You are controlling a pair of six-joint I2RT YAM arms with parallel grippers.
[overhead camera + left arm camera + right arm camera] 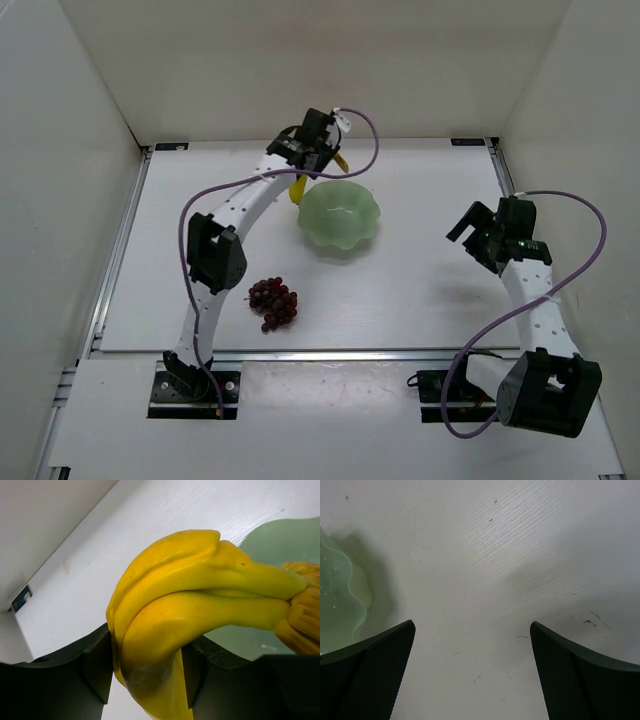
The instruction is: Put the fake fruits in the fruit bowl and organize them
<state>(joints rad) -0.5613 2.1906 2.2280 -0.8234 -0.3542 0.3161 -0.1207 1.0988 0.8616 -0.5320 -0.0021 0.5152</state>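
Note:
My left gripper (318, 158) is shut on the yellow banana (190, 610), which fills the left wrist view between the two black fingers (95, 665). In the top view the banana (298, 188) hangs just behind the back left rim of the pale green scalloped bowl (340, 218). The bowl's edge also shows in the left wrist view (285, 540) and in the right wrist view (337, 600). The dark red grapes (273, 301) lie on the table in front of the bowl, to its left. My right gripper (472, 630) is open and empty above bare table right of the bowl.
White walls enclose the table on three sides. A metal rail (120, 240) runs along the left edge and another along the front. Purple cables loop from both arms.

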